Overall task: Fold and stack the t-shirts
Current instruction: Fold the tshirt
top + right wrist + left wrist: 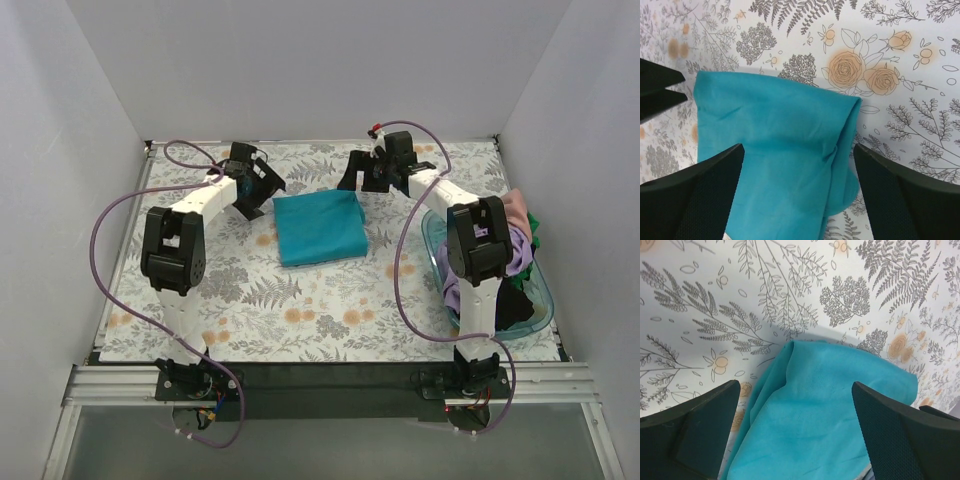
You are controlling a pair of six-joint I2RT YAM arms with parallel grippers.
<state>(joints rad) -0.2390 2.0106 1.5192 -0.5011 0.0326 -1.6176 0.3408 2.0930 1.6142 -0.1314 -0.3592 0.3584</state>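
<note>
Nearest the arm bases, the flower-printed table (300, 310) offers open surface across most of its width, bounded on the left by the left wall (60, 150). At the right edge a see-through bin (545, 300) holds a heap of clothes (515, 215). The right arm covers much of the heap, so single garments cannot be told apart. At mid-table lies a folded teal t-shirt (318, 228), flat, with patterned surface showing on all four sides. Its far edge is rounded where the fabric doubles over. The left gripper (795, 390) stands at the far-left corner and the right gripper (799, 150) at the far-right corner, each with jaws spread wide and holding nothing. The fingertips do not touch the fabric. Beyond them a narrow strip of table meets the back wall (320, 70).
</note>
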